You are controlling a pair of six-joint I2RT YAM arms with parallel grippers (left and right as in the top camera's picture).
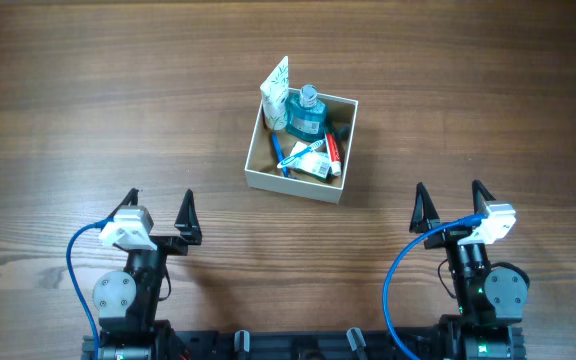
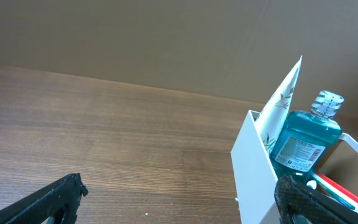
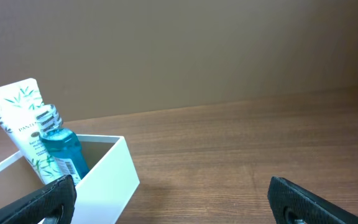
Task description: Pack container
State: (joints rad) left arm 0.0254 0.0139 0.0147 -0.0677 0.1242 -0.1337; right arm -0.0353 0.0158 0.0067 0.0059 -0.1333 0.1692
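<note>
The container, a square white-walled box with a tan inside, sits mid-table. In it stand a white tube and a blue mouthwash bottle; a blue toothbrush, a red-and-white tube and a small white-and-green packet lie inside. My left gripper is open near the front left, away from the box. My right gripper is open at the front right. The left wrist view has the container's wall, bottle and tube at right. The right wrist view has the box at left.
Bare wooden tabletop surrounds the box on all sides. A plain brown wall rises behind the table's far edge in both wrist views.
</note>
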